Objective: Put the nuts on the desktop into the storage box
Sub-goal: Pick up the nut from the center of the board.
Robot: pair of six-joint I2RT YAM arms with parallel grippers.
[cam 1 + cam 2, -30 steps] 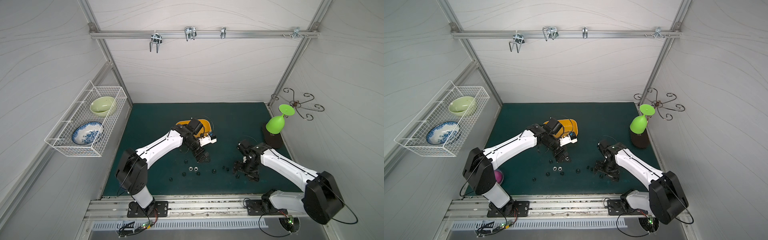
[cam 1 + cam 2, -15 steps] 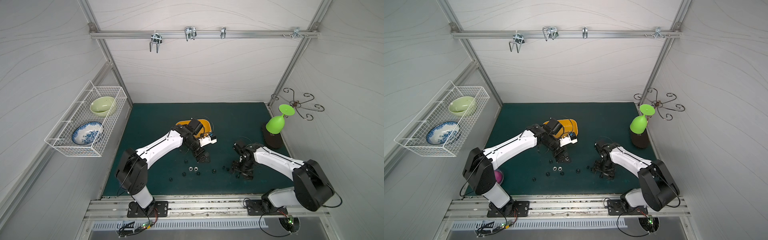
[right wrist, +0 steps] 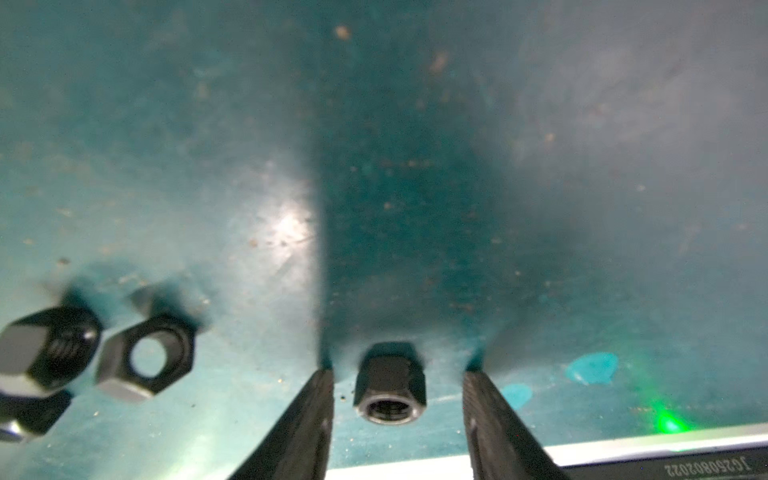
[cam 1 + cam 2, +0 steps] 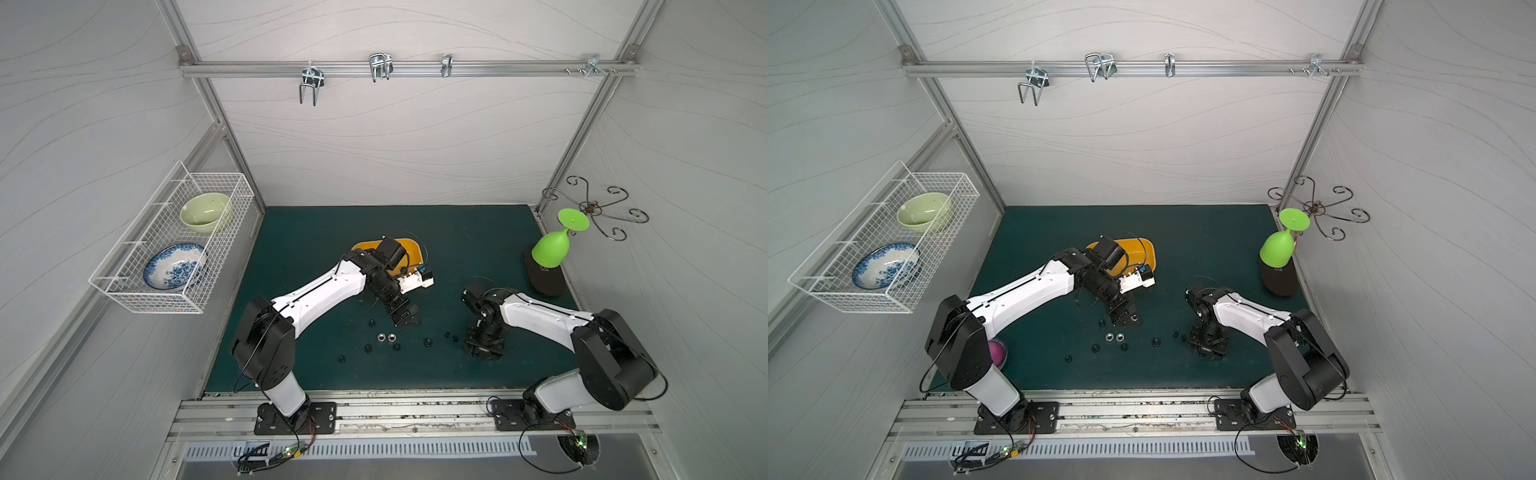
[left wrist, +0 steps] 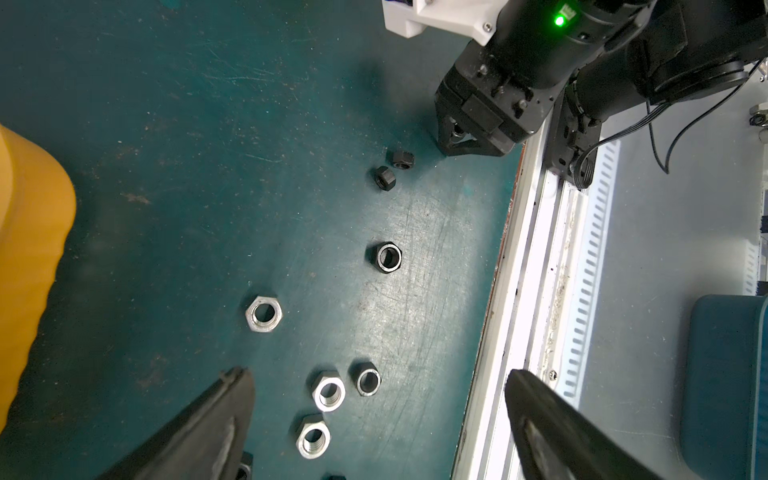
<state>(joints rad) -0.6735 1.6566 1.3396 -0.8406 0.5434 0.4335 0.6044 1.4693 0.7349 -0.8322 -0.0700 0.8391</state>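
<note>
Desktop (image 4: pixel 316 232), both top views: a dark teal surface between grey walls, with the front rail (image 4: pixel 415 409) at 6 o'clock. A basket (image 4: pixel 174 249) on the wall at 9 o'clock holds a bowl (image 4: pixel 205 210) and a plate (image 4: pixel 174 266). A green goblet (image 4: pixel 550 249), foot uppermost, is at 3 o'clock, well apart from both arms. In a top view a pink object (image 4: pixel 997 351) shows at 8 o'clock, partly hidden by the left arm's base. The box (image 4: pixel 409 249) sits just past centre toward 12 o'clock, and the left arm's wrist covers much of it. The nuts (image 4: pixel 385 337) lie scattered on the desktop between centre and 6 o'clock. The left gripper (image 4: pixel 405 318) is at 6 o'clock of the box, over the far edge of the scatter. The right gripper (image 4: pixel 484 347) points down at 3 o'clock of the scatter.

Left wrist view: the left gripper (image 5: pixel 376 374) has its jaws fully spread and nothing is clamped. Three silver nuts (image 5: pixel 328 392) and several black ones lie loose on the desktop (image 5: pixel 187 124) below. The box (image 5: pixel 29 249) wall shows at the frame edge. The right gripper (image 5: pixel 457 141) stands near the rail (image 5: pixel 536 291), just beside two small black nuts.

Right wrist view (blurred): the right gripper (image 3: pixel 399 374) has its jaws partly spread and straddles one black nut (image 3: pixel 390 386) resting on the desktop (image 3: pixel 415 166). A gap shows between the nut and each of the fingers (image 3: pixel 307 419), so there is no contact. Two more black nuts lie just beside each other, outside one finger.
</note>
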